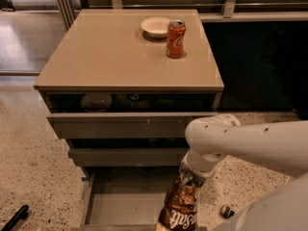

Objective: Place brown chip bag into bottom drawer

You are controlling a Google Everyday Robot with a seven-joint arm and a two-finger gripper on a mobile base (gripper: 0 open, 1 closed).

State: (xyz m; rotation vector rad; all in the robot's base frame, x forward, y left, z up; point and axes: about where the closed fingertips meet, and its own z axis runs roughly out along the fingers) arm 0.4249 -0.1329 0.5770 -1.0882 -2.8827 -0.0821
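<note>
The cabinet point(110, 57) has a flat, smooth tan top over grey drawer fronts. The white, rounded arm point(250, 146) enters from the right. The bottom drawer point(125, 201), a shallow grey rectangular tray, stands pulled open. The brown chip bag point(179, 211), glossy and crinkled, hangs upright over the drawer's right front part. The gripper point(185, 177) pinches the bag's crimped upper end between closed jaws. A shallow white bowl point(155, 26) and a cylindrical orange can point(175, 32) stand on the cabinet top.
</note>
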